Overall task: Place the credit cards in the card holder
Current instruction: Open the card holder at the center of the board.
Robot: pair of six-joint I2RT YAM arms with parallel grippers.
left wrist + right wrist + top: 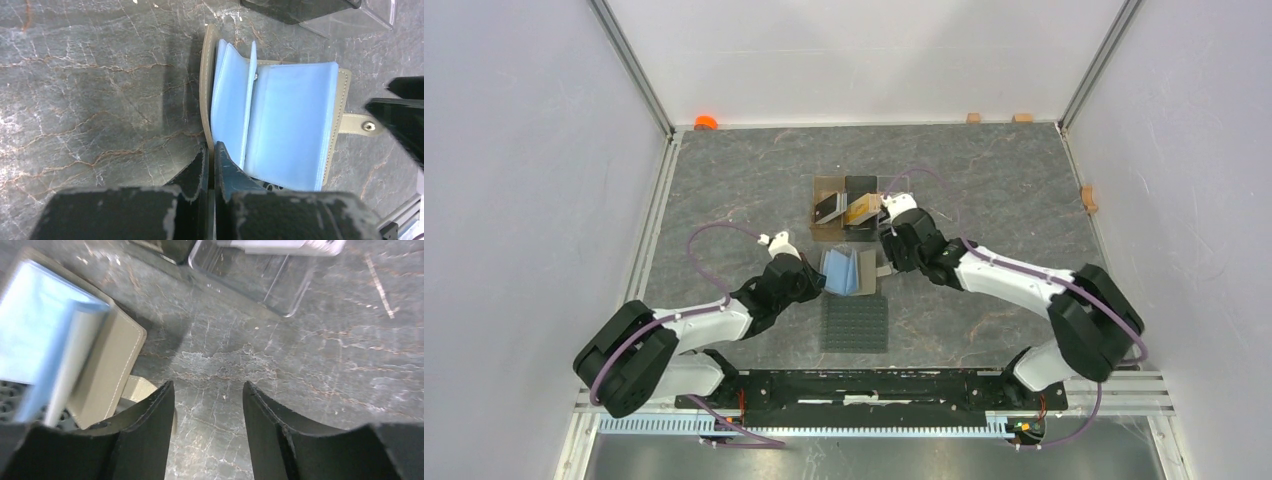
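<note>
The card holder [849,272] lies open on the marble table, its blue pockets [290,125] fanned upward and its snap tab [362,125] pointing right. My left gripper [211,150] is shut on the olive cover edge at the holder's left side. My right gripper [208,386] stands open over bare table just right of the holder [100,370], with nothing between its fingers. Behind the holder, a clear stand [844,212] carries a gold-orange credit card [861,208] and a dark card [828,208]. A pale card edge [280,244] shows at the top of the right wrist view.
A dark grey studded mat [856,323] lies just in front of the card holder. An orange object [705,122] sits at the back left corner. Small wooden blocks [973,117] line the back and right edges. Enclosure walls surround the table.
</note>
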